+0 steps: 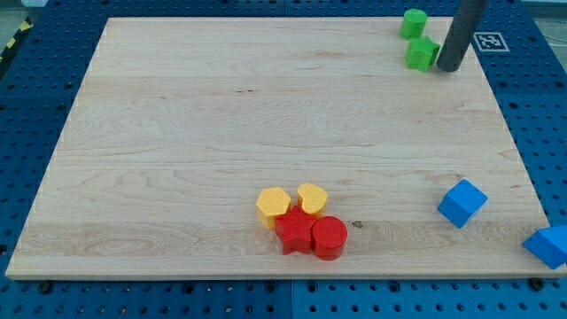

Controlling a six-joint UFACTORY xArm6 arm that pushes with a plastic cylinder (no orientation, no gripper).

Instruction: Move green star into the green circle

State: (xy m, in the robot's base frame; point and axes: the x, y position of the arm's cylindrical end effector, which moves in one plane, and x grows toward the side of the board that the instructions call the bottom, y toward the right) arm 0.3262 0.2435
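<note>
The green star (422, 53) lies near the board's top right corner. The green circle (414, 23), a short cylinder, stands just above it, a small gap apart, at the board's top edge. My tip (449, 67) rests on the board right beside the star's right side, touching it or nearly so. The dark rod rises from the tip out of the view's top.
A yellow hexagon (273, 206), a yellow heart (312, 198), a red star (295, 232) and a red cylinder (330, 237) cluster at the bottom centre. A blue cube and a blue triangular block sit at the bottom right. The wooden board (221, 115) lies on a blue pegboard.
</note>
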